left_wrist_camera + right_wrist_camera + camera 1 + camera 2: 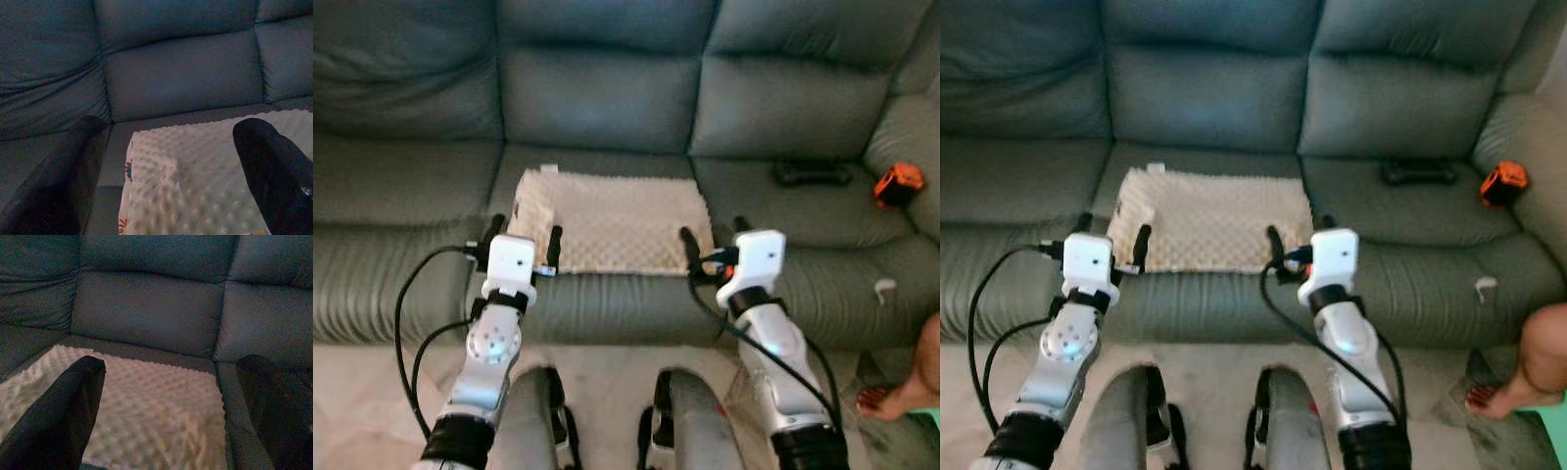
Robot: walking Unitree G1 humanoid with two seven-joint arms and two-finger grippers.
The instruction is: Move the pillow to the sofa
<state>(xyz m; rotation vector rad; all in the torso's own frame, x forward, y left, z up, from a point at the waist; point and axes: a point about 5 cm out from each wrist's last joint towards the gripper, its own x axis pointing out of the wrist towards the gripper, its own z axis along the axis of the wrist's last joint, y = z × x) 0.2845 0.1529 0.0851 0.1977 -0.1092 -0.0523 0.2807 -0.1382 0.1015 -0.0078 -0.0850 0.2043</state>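
A cream pillow (612,222) with a bumpy, dotted surface lies flat on the middle seat cushion of a dark grey-green sofa (597,98), its front edge at the seat's front lip. The left gripper (524,243) sits at the pillow's front left corner and the right gripper (716,243) at its front right corner, each with its two black fingers spread apart and holding nothing; on each, one finger lies over or against the pillow's edge and the other stands outside it, over bare seat. From the head cameras, further things appear on the right seat: a dark dumbbell-shaped object (814,173) near the backrest and an orange and black tape measure (899,183) against the sofa's right arm, with a small pale tab (884,287) low on the seat front. A person's bare foot (899,397) with red-painted toenails stands on the pale floor (362,392) at the right edge. The robot's own two grey legs show between the arms, and black cables loop from both wrists. The left wrist view, dim and bluish, brings out what the head views hardly show: a red and dark printed tag (128,171) on the pillow's side edge, and one finger (274,171) resting over the nubbed fabric. The right wrist view shows the pillow's far corner stopping just short of the seam between the seat cushions.
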